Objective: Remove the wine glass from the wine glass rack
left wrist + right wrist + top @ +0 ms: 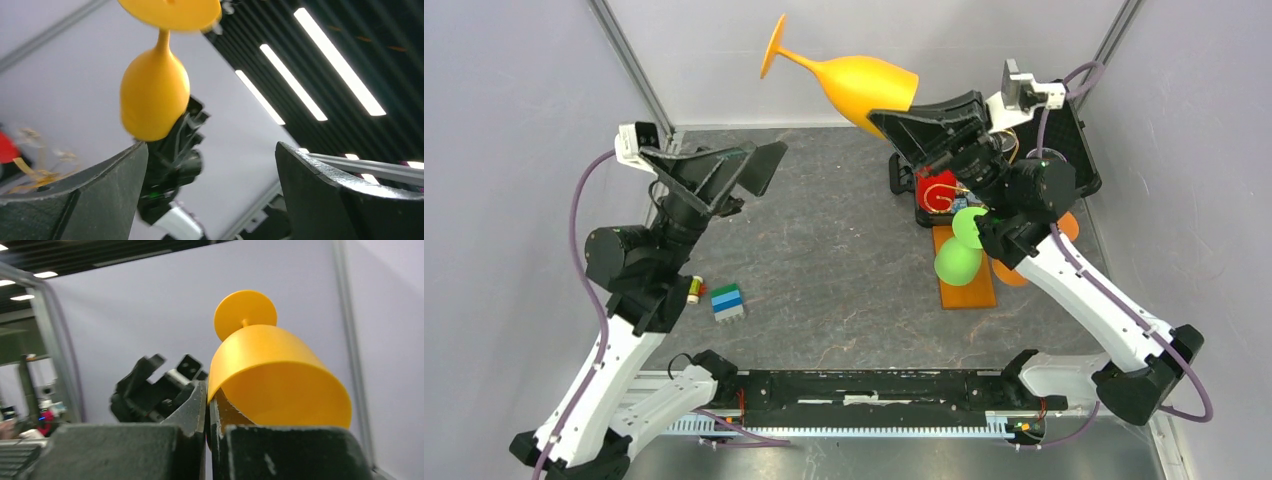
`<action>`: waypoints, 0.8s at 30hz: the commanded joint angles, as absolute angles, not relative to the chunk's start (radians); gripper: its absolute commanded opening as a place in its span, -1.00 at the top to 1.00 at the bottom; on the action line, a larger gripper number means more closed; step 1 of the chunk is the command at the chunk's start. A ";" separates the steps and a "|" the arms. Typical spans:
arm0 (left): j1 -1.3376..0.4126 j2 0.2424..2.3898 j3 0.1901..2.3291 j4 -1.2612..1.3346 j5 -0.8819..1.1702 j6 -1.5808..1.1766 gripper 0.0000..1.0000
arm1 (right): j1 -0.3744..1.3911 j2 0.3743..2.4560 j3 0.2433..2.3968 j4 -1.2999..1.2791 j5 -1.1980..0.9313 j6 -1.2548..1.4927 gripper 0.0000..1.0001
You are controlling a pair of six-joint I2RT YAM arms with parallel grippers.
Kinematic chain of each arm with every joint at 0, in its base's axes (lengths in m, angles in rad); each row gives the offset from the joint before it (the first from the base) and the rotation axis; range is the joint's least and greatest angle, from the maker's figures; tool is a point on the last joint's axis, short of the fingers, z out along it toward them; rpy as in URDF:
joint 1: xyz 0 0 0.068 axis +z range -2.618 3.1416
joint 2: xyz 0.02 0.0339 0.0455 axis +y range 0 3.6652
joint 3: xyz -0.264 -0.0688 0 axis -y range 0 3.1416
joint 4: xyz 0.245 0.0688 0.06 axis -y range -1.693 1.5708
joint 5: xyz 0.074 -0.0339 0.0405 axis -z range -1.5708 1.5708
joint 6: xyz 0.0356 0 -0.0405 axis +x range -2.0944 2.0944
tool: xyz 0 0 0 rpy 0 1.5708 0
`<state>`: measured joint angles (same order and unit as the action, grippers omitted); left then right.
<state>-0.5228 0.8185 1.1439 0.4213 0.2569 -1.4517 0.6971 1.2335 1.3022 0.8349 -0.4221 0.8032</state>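
Observation:
My right gripper (pixel 892 120) is shut on the rim of a yellow-orange wine glass (pixel 864 85) and holds it high in the air, tilted, foot pointing up and left. In the right wrist view the jaws (pixel 208 395) pinch the wall of the glass (pixel 275 375). The gold wire rack (pixel 941 192) stands on its orange-brown wooden base (pixel 964 280) below, with green glasses (pixel 957 260) and a red one (pixel 932 185) on it. My left gripper (pixel 759 160) is open and empty, raised and facing the glass (pixel 155 95), jaws wide apart (pixel 210 147).
A black case (pixel 1074 140) lies open at the back right behind the rack. A stack of coloured bricks (pixel 727 302) and a small spool (pixel 694 288) lie near the left arm. Grey enclosure walls stand on all sides.

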 commanded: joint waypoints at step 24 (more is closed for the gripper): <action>-0.518 0.587 0.972 -0.523 -0.456 -0.496 -1.00 | 1.030 1.850 2.088 -0.828 0.348 -0.022 0.99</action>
